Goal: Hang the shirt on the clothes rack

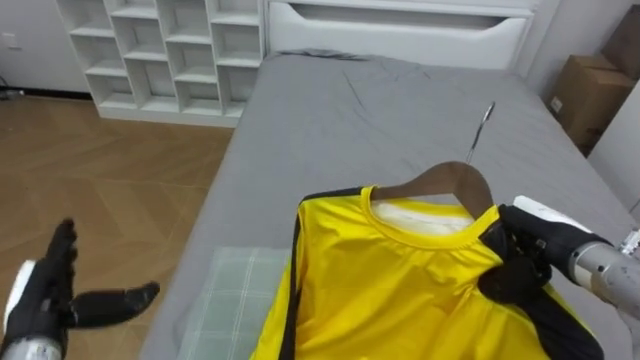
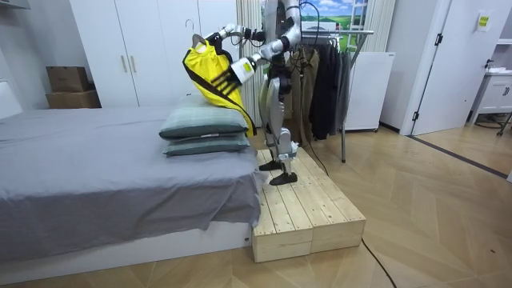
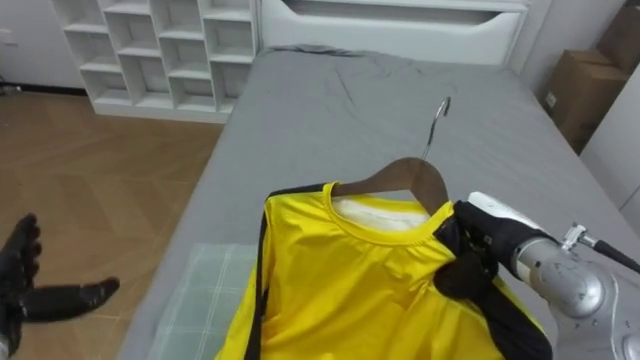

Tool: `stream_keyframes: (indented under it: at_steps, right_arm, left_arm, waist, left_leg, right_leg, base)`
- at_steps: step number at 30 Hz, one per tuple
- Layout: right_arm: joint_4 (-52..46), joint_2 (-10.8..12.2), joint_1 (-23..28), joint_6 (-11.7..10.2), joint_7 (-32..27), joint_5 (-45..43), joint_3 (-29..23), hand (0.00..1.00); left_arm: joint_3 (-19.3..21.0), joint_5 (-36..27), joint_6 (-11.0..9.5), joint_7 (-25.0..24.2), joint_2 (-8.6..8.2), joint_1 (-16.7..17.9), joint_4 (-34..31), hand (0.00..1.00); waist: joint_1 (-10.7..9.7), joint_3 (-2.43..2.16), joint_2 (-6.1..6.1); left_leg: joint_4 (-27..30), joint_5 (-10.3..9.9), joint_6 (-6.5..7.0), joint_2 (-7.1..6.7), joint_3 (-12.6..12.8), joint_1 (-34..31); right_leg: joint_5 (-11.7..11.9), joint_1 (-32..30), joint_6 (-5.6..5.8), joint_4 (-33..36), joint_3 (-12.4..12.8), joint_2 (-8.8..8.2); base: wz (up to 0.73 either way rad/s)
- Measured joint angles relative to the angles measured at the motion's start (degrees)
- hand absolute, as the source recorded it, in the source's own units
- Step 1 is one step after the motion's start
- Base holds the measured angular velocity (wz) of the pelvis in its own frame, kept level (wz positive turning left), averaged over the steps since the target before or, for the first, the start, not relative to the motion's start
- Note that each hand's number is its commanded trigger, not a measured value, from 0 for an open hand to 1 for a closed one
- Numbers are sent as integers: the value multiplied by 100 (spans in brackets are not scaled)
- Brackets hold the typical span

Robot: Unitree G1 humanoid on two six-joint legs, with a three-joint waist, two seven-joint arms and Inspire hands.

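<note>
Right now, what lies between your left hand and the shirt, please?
Left eye view: wooden floor and a green pillow separate left hand from yellow shirt.

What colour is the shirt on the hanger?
The shirt is yellow with black trim; left eye view.

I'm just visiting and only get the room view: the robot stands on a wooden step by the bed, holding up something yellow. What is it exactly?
Observer: It's a yellow shirt with black side trim, already on a wooden hanger with a metal hook.
Visitor: Which hand is holding it? I can't tell from here.
Observer: The right hand, with its fingers curled round the shirt's shoulder at the hanger's end. The left hand is open and carries nothing, out over the wood floor.
</note>
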Motion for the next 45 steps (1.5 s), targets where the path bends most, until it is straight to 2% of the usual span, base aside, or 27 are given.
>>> stream_keyframes:
  at_steps: [4,5,7,9,11,14,18,23,26,30,32,34,36,37,38,39,40,41,44,45]
  right_arm:
    - [2,1,-67,158,36,11,-97,100]
    - [2,4,-61,180,36,12,-90,100]
    - [-3,11,-54,252,35,-39,-89,100]
    - [-7,11,-40,333,35,14,-89,100]
    - [-14,13,-26,416,35,111,-89,100]
    - [-157,13,-22,459,34,110,-92,100]
    - [-246,12,-22,432,-15,272,-96,100]
    - [-372,12,121,420,-186,366,-97,100]
    - [-491,12,324,395,-315,321,-101,100]
    - [-603,6,360,254,-350,127,-104,100]
    - [-604,-7,362,202,-358,45,-104,100]
    - [-604,-7,362,192,-367,15,-103,100]
    - [-603,-6,362,193,-436,28,-82,100]
    - [-603,-5,364,193,-477,64,-61,100]
    - [-604,3,367,195,-479,59,-53,100]
    - [-604,7,367,199,-478,64,-45,100]
    - [-609,13,367,201,-478,67,-35,100]
    - [-620,15,368,202,-477,69,-10,100]
    - [-618,12,367,210,-471,76,86,100]
    - [-618,12,366,205,-471,157,131,100]
  left_arm:
    - [-163,13,35,-335,3,54,2109,0]
    - [-215,22,44,-376,4,78,2403,0]
    - [-325,-38,105,-497,-24,235,3386,0]
    - [-372,-101,105,-552,-17,417,3927,0]
    - [-368,-145,100,-589,-20,683,4487,0]
    - [-367,10,113,-584,-62,944,4856,0]
    - [-401,51,141,-586,-121,1004,5009,0]
    - [-614,285,145,-502,-96,775,4878,0]
    - [-730,648,189,-446,-77,421,4762,0]
    - [-945,833,98,-469,-33,99,4628,0]
    - [-1060,894,62,-487,-38,12,4546,0]
    - [-1166,888,27,-539,-43,-41,4539,0]
    - [-1384,863,21,-594,-34,-97,4488,0]
    - [-1510,876,27,-602,-16,-99,4479,0]
    - [-1553,887,43,-617,-17,-94,4480,0]
    - [-1598,883,55,-618,-11,-93,4481,0]
    - [-1609,884,76,-632,-12,-84,4488,0]
    - [-1608,892,106,-655,-10,-63,4489,0]
    - [-1625,956,135,-704,8,-5,4479,0]
    - [-1629,952,148,-695,24,24,4479,0]
  waist:
    - [16,0,-5]
    - [17,4,-14]
    - [26,6,-64]
    - [38,12,-129]
    - [156,18,-227]
    - [192,38,-321]
    - [206,25,-356]
    - [10,26,-356]
    - [-147,30,-351]
    - [-330,45,-315]
    - [-360,46,-308]
    - [-363,54,-294]
    - [-407,78,-257]
    - [-409,90,-240]
    - [-368,94,-234]
    - [-334,98,-229]
    - [-261,98,-230]
    - [-174,101,-229]
    - [-136,99,-225]
    - [-144,94,-258]
  left_leg:
    - [-5,0,0,0,15,-8]
    - [-7,-1,0,-4,14,-2]
    - [-22,-2,-1,-12,14,-32]
    - [-36,-3,-4,-2,47,-51]
    - [-36,-9,-11,4,153,-6]
    - [-34,-78,-27,21,143,-12]
    - [-17,-101,0,11,145,30]
    - [72,-130,47,5,151,-71]
    - [63,-139,62,12,231,-74]
    - [68,-186,101,79,680,-66]
    - [69,-259,112,132,1092,-46]
    - [68,-290,118,164,1378,-10]
    - [58,-361,126,207,1700,49]
    - [16,-390,128,225,1951,101]
    - [-52,-408,131,239,2231,173]
    - [-58,-420,128,248,2374,202]
    - [-59,-459,119,261,2697,276]
    - [-41,-493,108,267,2945,347]
    - [-22,-620,55,310,3341,512]
    - [-30,-686,29,324,3482,584]
  right_leg:
    - [-10,-12,-8,-2,-39,-2]
    - [-10,-7,-8,-3,-46,-1]
    - [-20,-48,-18,0,-44,3]
    - [-21,-80,-21,-2,-36,13]
    - [-64,-78,-35,0,54,11]
    - [-93,-98,-33,14,88,15]
    - [-87,-58,-19,7,72,28]
    - [-61,-71,24,32,39,-4]
    - [-44,-148,48,101,136,-2]
    - [47,-365,74,217,429,30]
    - [90,-532,76,312,505,97]
    - [160,-608,66,316,472,97]
    - [226,-671,45,312,311,109]
    - [279,-728,24,312,104,95]
    - [340,-786,-26,310,-234,48]
    - [366,-811,-63,312,-507,-2]
    - [417,-874,-149,350,-1095,-106]
    - [434,-910,-204,429,-1434,-162]
    - [399,-882,-252,545,-1540,-135]
    - [324,-889,-247,635,-1605,-136]
  base:
    - [-2]
    - [0]
    - [0]
    - [-4]
    - [-20]
    - [-2]
    - [4]
    - [0]
    - [-18]
    - [-55]
    - [-92]
    - [-95]
    - [-96]
    - [-111]
    - [-112]
    - [-126]
    - [-121]
    - [-117]
    - [-75]
    - [-51]
